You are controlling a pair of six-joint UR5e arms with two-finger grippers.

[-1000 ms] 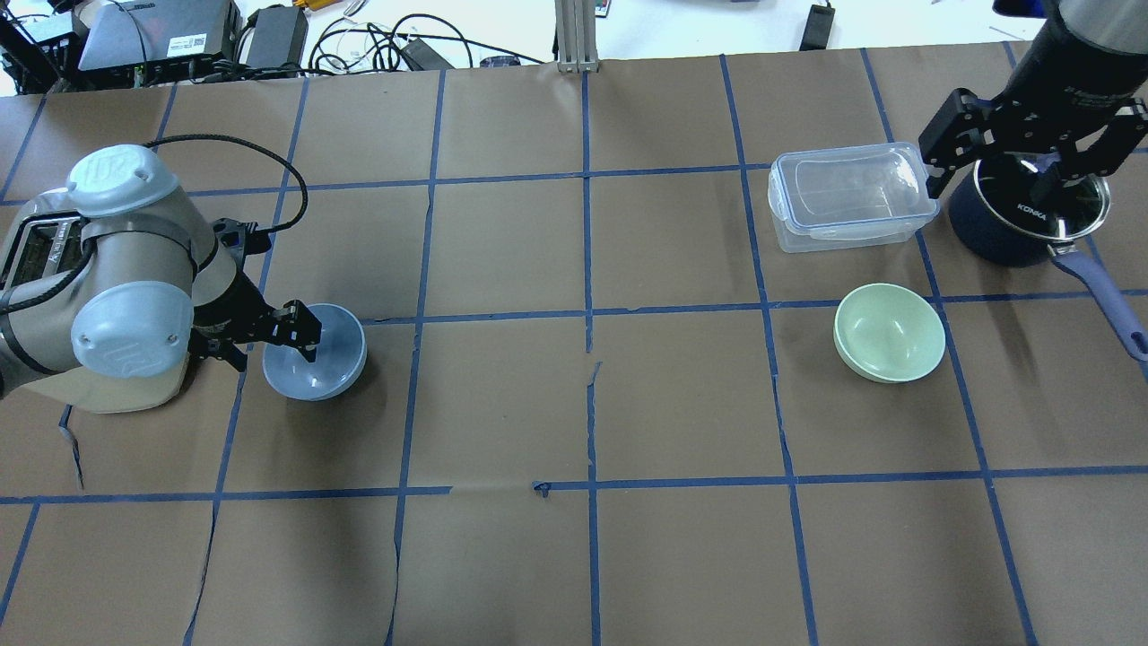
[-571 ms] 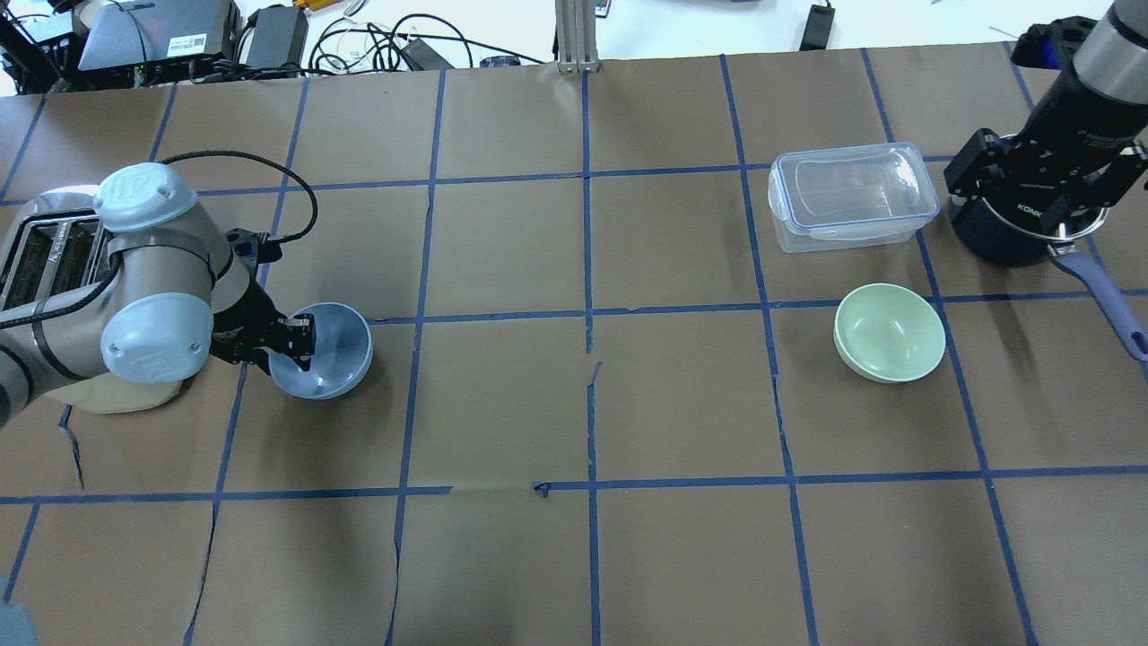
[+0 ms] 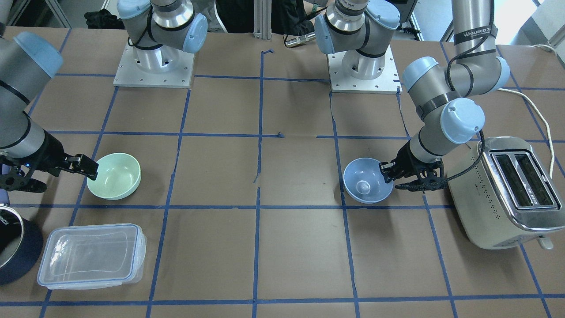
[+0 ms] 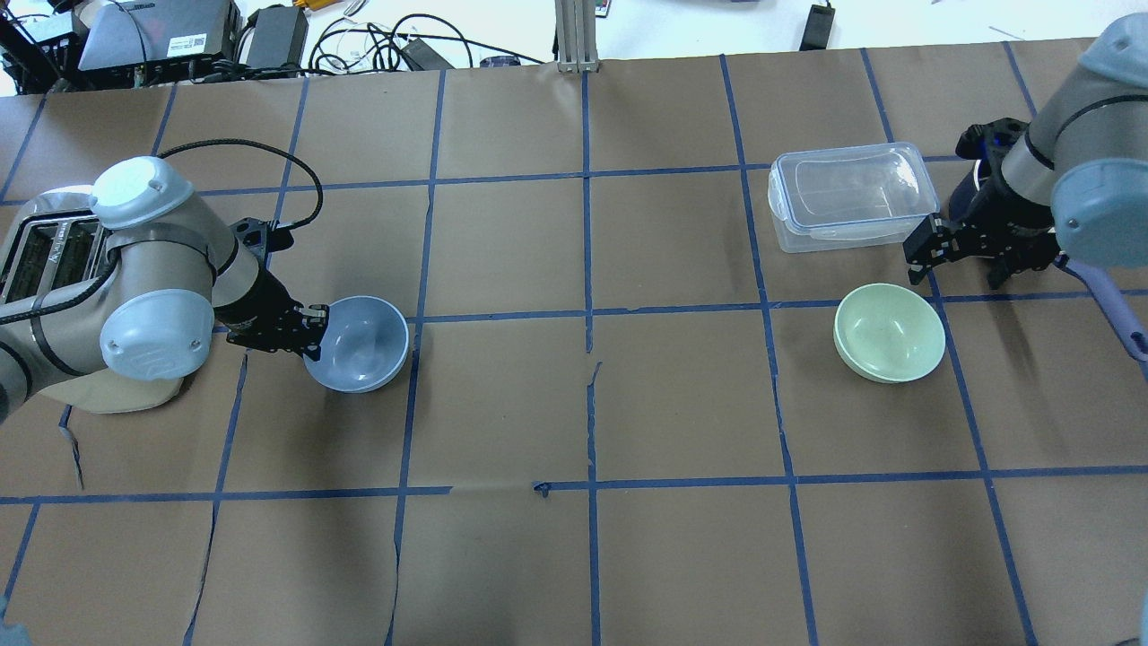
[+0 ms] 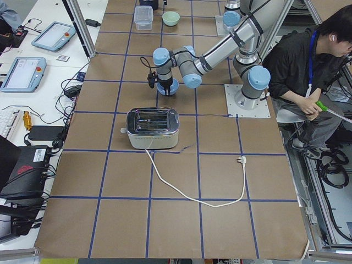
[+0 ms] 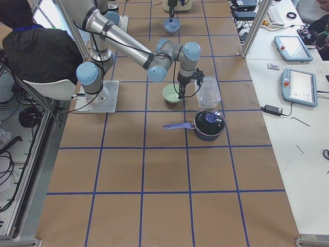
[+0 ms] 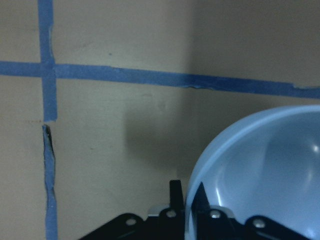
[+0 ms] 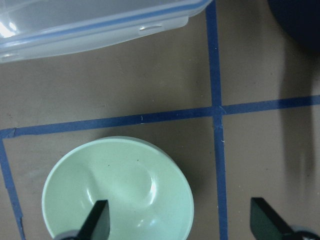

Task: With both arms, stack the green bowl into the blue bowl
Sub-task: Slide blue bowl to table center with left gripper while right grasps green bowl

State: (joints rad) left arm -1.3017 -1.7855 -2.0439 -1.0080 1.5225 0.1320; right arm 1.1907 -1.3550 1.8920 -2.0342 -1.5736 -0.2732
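Observation:
The blue bowl [image 4: 360, 345] is at the table's left and also shows in the front view [image 3: 366, 182]. My left gripper [image 4: 316, 328] is shut on its near-left rim; in the left wrist view the fingers [image 7: 175, 194] pinch the rim of the bowl [image 7: 260, 170]. The green bowl [image 4: 890, 332] sits on the table at the right, alone. My right gripper [image 4: 958, 258] is open and hangs just beyond and to the right of it. In the right wrist view the green bowl [image 8: 117, 190] lies under one of the spread fingertips [image 8: 100, 220].
A clear lidded container [image 4: 850, 197] stands just beyond the green bowl. A dark blue pot [image 3: 11, 247] with a long handle [image 4: 1112, 301] is at the far right, partly behind my right arm. A silver toaster [image 3: 507, 190] sits left of the blue bowl.
My left gripper has moved right and closed on the blue bowl. My right gripper has come away from over the pot, down and toward the green bowl, still open.

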